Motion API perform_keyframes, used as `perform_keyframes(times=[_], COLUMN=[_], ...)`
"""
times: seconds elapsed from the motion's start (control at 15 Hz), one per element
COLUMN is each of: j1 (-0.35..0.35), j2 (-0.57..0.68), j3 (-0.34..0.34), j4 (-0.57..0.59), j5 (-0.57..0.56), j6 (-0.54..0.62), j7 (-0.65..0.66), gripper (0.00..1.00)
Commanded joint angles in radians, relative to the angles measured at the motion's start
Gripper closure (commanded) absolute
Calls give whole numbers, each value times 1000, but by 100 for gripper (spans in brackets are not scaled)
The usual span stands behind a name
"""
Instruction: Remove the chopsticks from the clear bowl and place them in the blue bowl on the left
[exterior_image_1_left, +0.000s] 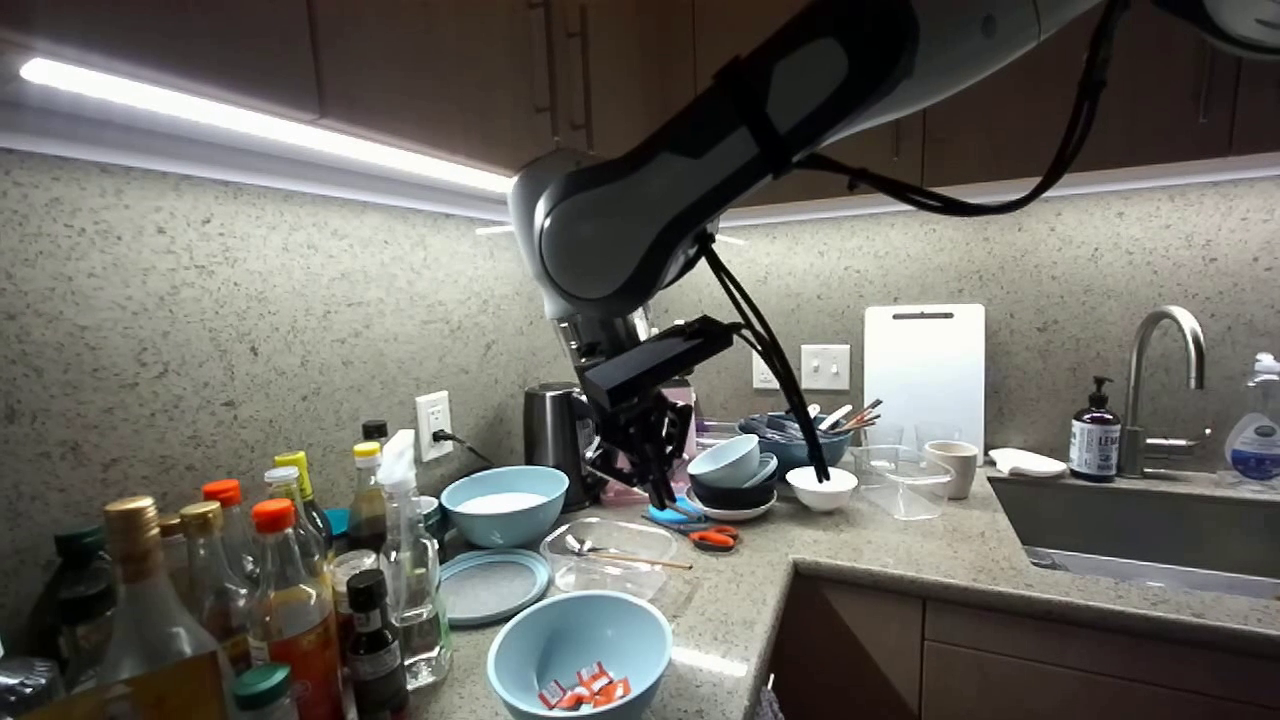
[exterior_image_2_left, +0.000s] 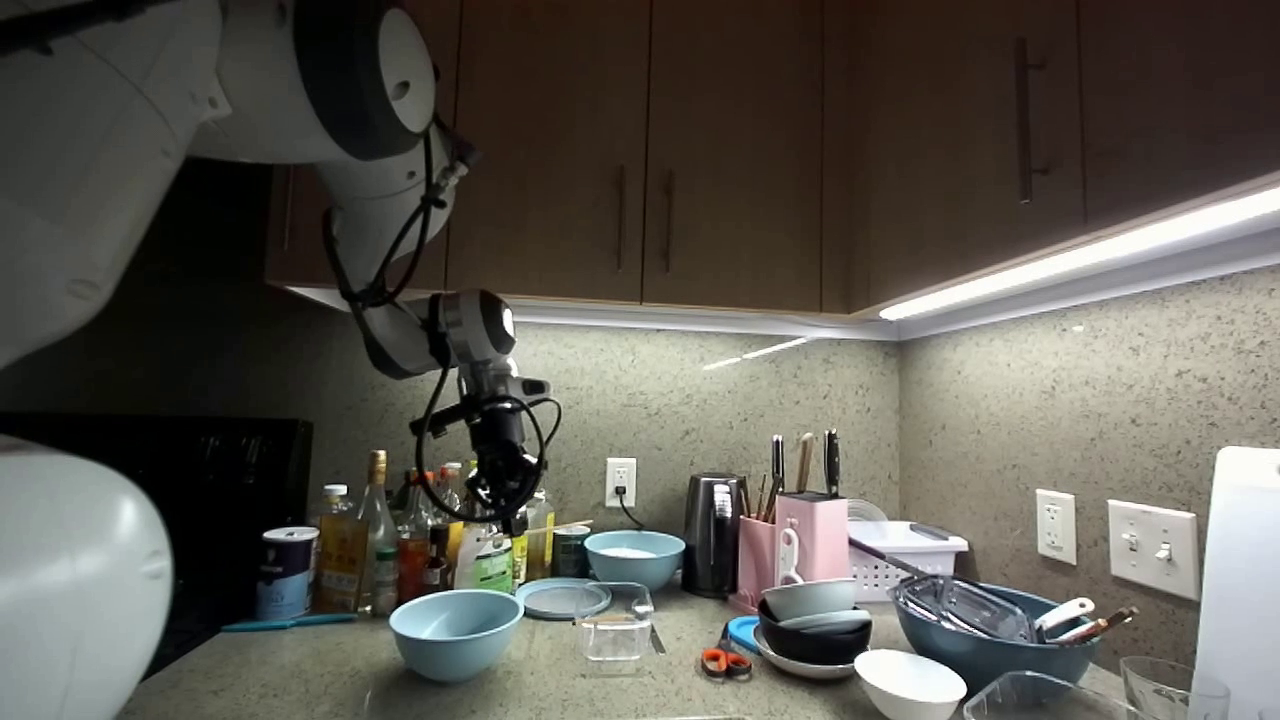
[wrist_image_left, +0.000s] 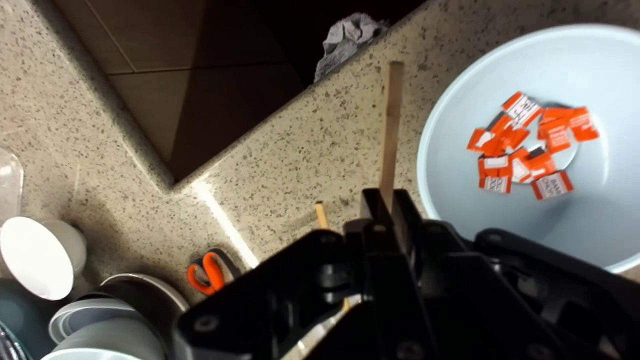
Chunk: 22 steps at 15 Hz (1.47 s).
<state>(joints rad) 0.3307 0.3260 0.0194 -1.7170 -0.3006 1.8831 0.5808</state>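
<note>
Your gripper (wrist_image_left: 384, 202) pinches one chopstick (wrist_image_left: 392, 120) between its fingertips, wooden length sticking out past them. Wrist view: that stick shows just beside the blue bowl (wrist_image_left: 457, 125), outside its rim in the picture; orange-and-white packets (wrist_image_left: 555, 132) lie in the bowl. Both exterior views: your gripper hangs above the counter (exterior_image_1_left: 735, 600). A second chopstick (exterior_image_1_left: 650, 561) lies in the clear container (exterior_image_1_left: 600, 583), one end poking past the rim. Near that container: orange-handled scissors (exterior_image_1_left: 714, 540), a pale blue lid (exterior_image_1_left: 495, 588).
</note>
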Motion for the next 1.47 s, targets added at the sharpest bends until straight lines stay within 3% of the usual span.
perform_keyframes(times=[0.0, 0.4, 0.6, 0.73, 1.13, 1.4], j1=[8, 17, -2, -12, -60, -57], j2=[-10, -12, -1, 1, 98, 212], j3=[78, 158, 170, 163, 135, 110], j4=[-67, -145, -149, -147, -38, 77], j5=[24, 112, 156, 128, 114, 96], j6=[-39, -143, -151, -115, -117, -143], j7=[-50, -81, -201, -298, -479, -479], gripper=[98, 98, 98, 98, 98, 98])
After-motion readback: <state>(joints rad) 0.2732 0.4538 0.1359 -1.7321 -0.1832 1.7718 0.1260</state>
